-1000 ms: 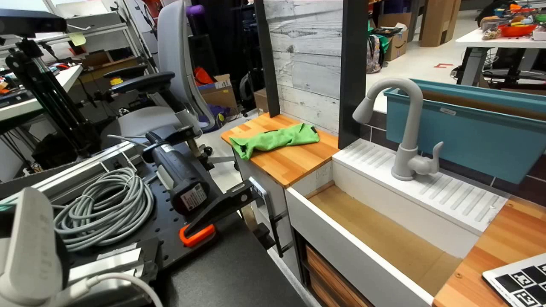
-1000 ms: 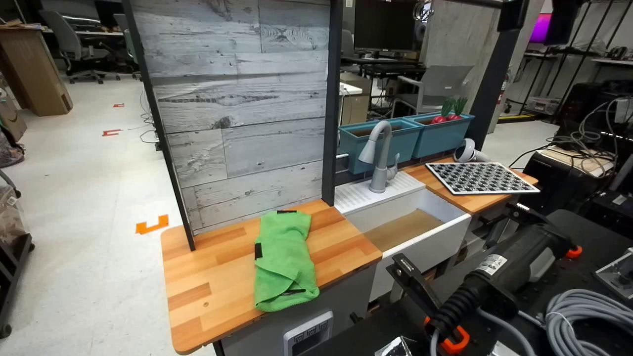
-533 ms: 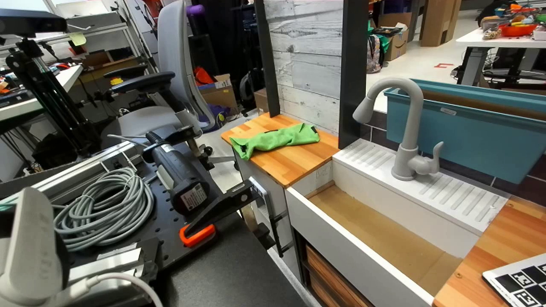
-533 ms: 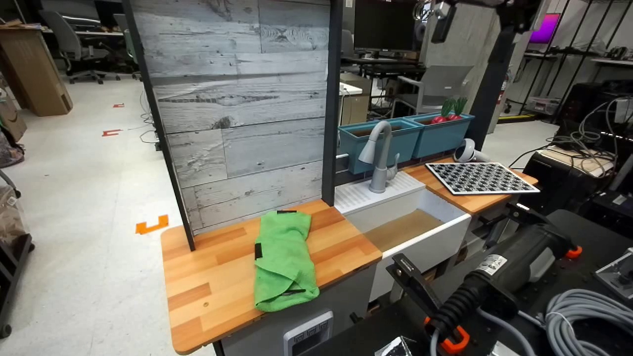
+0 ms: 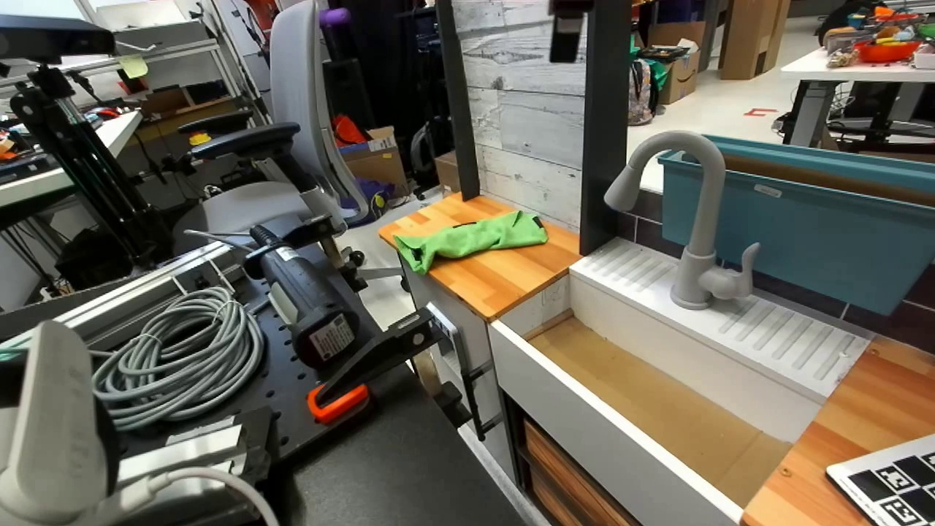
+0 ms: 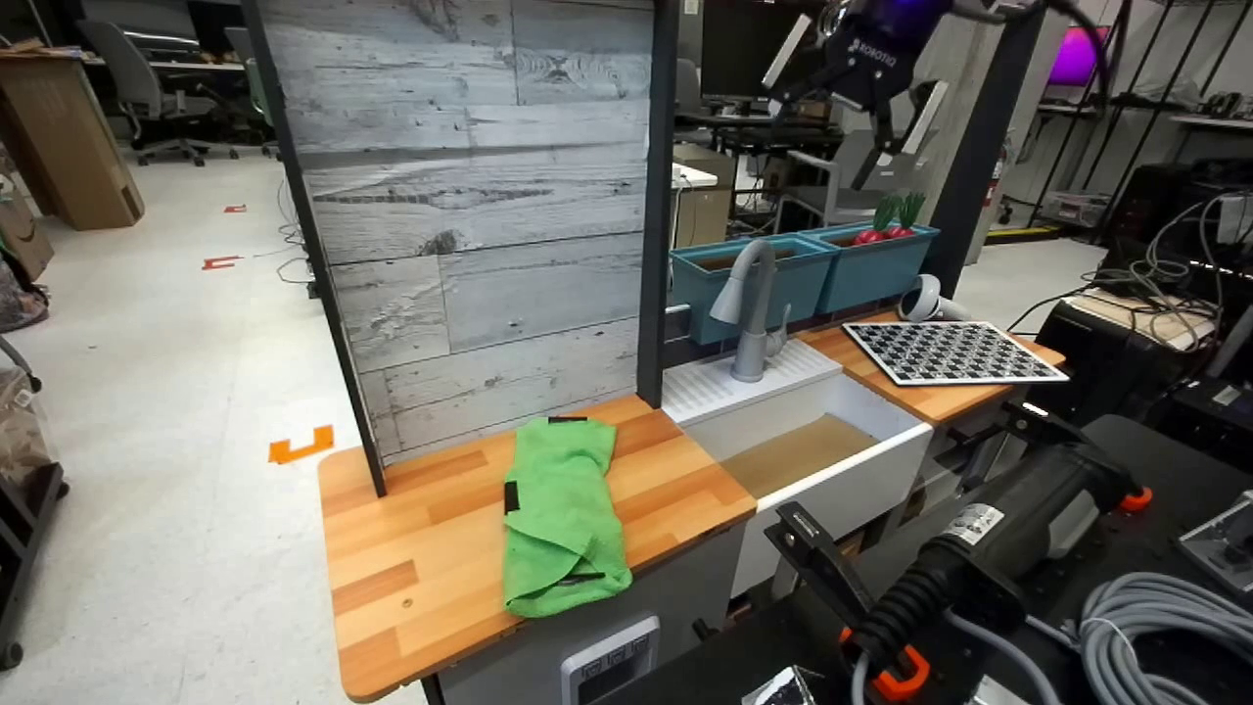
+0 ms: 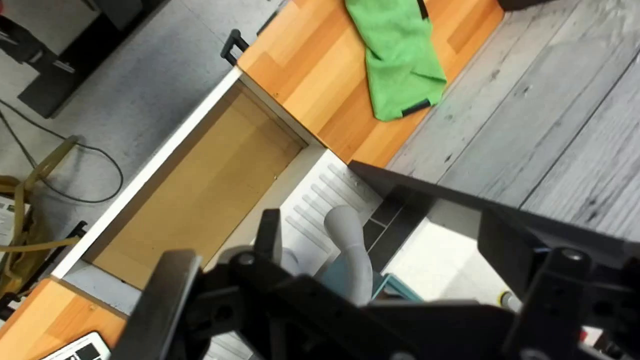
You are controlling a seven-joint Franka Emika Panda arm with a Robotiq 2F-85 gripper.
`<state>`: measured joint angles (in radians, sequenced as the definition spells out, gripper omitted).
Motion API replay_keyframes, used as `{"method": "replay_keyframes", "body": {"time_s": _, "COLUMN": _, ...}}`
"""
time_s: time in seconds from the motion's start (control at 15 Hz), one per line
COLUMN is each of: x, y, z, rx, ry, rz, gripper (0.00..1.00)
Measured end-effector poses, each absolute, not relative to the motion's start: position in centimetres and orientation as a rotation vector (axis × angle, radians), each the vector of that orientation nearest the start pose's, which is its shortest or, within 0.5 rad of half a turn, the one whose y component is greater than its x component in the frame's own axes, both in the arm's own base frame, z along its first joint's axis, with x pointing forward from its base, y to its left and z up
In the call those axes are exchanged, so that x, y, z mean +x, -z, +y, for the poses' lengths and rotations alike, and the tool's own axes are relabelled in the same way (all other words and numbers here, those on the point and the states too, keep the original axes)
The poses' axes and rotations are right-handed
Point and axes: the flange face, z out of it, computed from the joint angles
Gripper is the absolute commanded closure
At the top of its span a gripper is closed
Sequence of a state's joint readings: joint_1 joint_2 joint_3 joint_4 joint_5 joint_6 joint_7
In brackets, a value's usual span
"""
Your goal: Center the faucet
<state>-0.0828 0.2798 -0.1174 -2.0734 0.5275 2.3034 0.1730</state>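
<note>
Wrist view frames the arched, hook-spouted matte grey faucet (image 7: 356, 255) below, in the gap between your spread, empty jaws, not touching them. In both exterior views it stands upright near mid-length of the white ridged surface (image 5: 774, 336), its spout (image 5: 623, 188) aimed at the end beside the weathered plank panel (image 5: 529, 109), not over the white sink (image 5: 584, 424). You probably need to descend, then swing the spout toward the surface's front edge.

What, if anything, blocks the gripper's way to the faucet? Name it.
Nothing visible stands between the open gripper and the faucet; a teal planter shows behind the faucet in both exterior views.
</note>
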Motion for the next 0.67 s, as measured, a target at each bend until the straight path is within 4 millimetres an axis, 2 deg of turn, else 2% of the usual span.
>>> {"method": "replay_keyframes", "body": {"time_s": 0.33, "x": 62.4, "y": -23.2, "z": -12.0, "rx": -2.516, "ry": 0.038, "rz": 1.249, "gripper": 0.0}}
{"method": "replay_keyframes", "body": {"time_s": 0.67, "x": 65.6, "y": -18.6, "z": -12.1, "rx": -2.462, "ry": 0.089, "rz": 1.393, "gripper": 0.01}}
